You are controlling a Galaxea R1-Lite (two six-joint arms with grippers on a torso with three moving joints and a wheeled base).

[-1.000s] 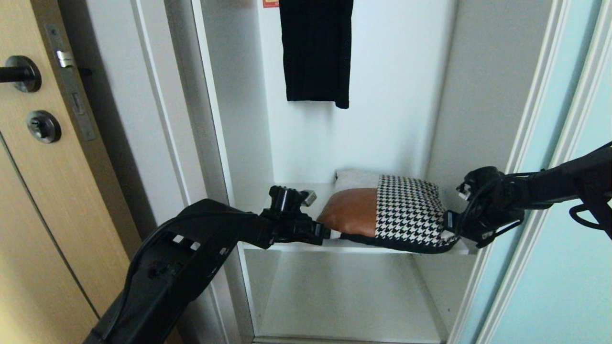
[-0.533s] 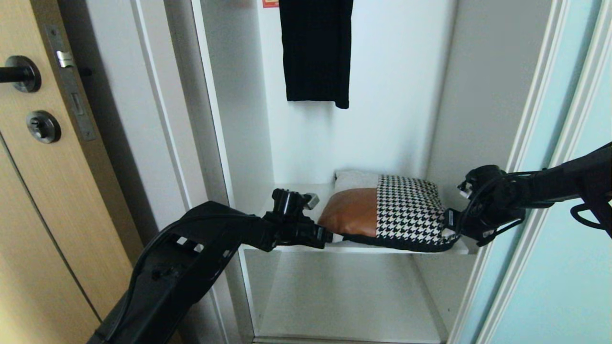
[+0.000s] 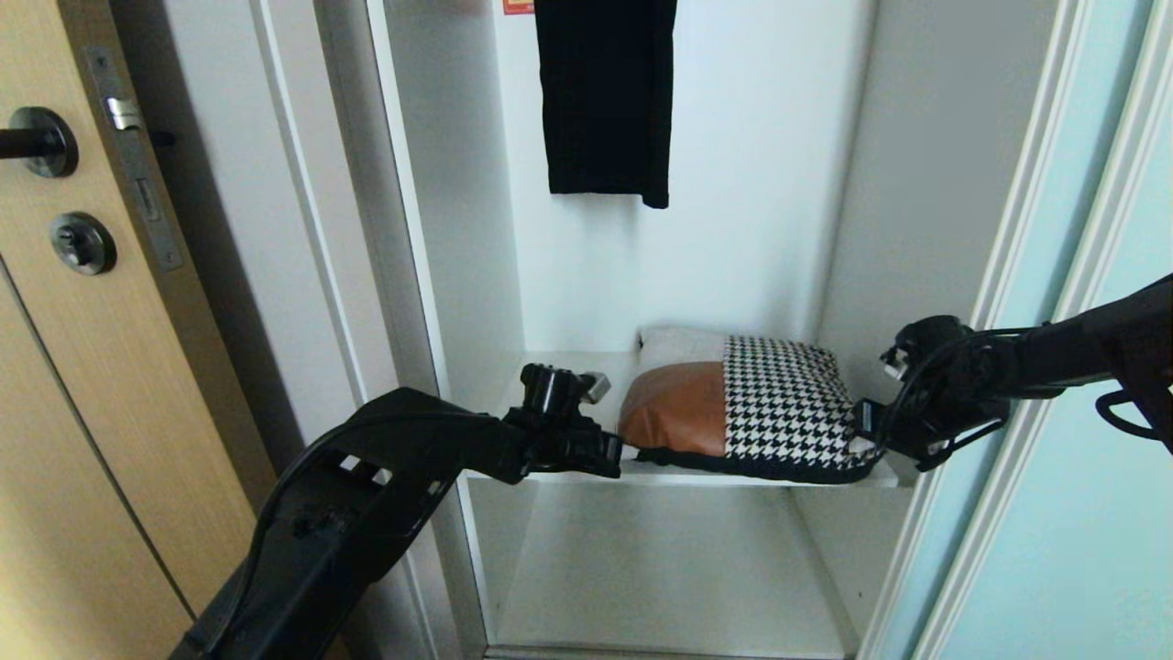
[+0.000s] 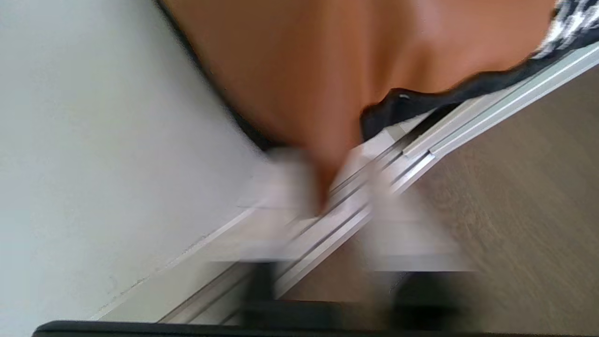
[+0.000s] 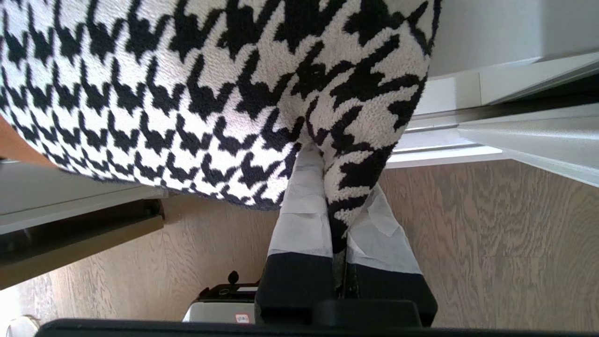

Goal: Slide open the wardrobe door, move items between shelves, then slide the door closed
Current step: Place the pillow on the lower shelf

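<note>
The door stands slid aside, so opening is done; moving and closing are left. The bundle lies on the middle shelf, the shelf below bare. The right pincer is pinching its houndstooth corner; the left pincer sits at the brown end, its grip too blurred to call.
</note>
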